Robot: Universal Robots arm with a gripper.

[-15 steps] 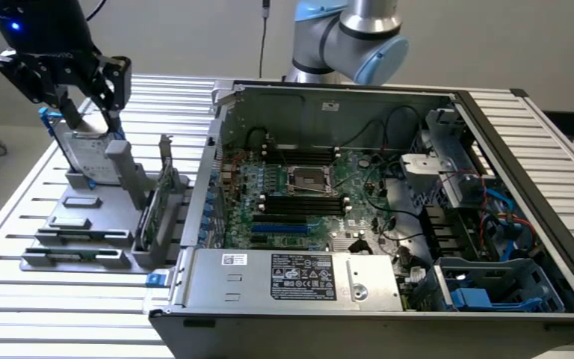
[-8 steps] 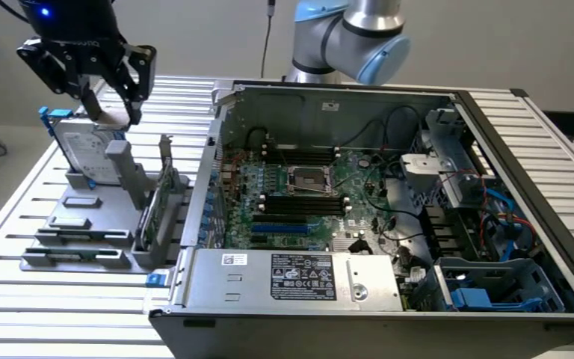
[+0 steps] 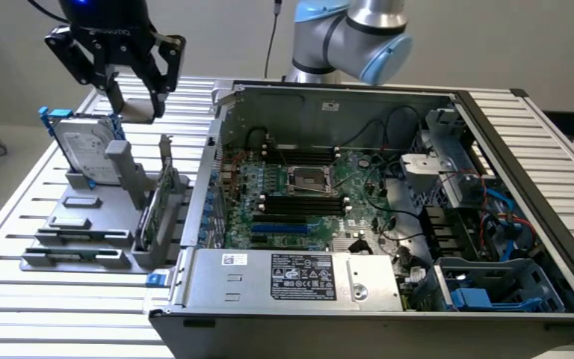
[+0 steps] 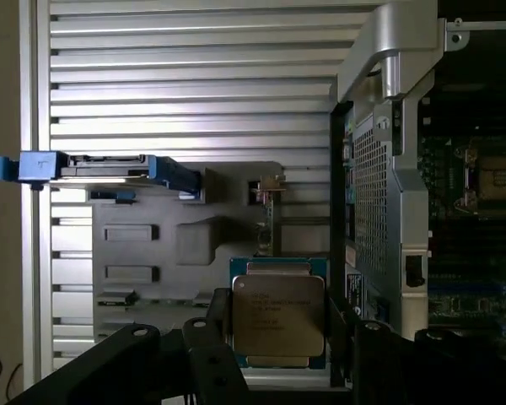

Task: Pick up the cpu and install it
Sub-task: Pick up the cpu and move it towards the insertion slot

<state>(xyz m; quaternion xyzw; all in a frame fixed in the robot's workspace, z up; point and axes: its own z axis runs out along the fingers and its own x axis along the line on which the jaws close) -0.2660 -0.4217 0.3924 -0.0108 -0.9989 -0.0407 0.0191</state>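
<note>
My gripper (image 3: 135, 103) hangs above the grey parts holder at the exterior view's upper left, its black fingers (image 3: 155, 78) pointing down. It is shut on the cpu (image 3: 140, 111), a small pale square held by two opposite edges. In the wrist view the cpu (image 4: 278, 314) shows its silvery printed top with a teal rim, clamped between the two dark fingers (image 4: 212, 337) of the gripper (image 4: 278, 342). The cpu is lifted off the holder (image 4: 177, 245). The metal-framed socket (image 3: 307, 178) sits in the middle of the green board inside the open case, well to the exterior view's right of the gripper.
A silver hard drive (image 3: 83, 146) with blue brackets stands upright in the grey holder (image 3: 78, 224) just below the gripper. The open computer case (image 3: 267, 280) has raised walls, cables, memory slots (image 3: 302, 203) and a drive cage (image 3: 486, 288). A slatted metal table (image 3: 57, 314) lies under everything.
</note>
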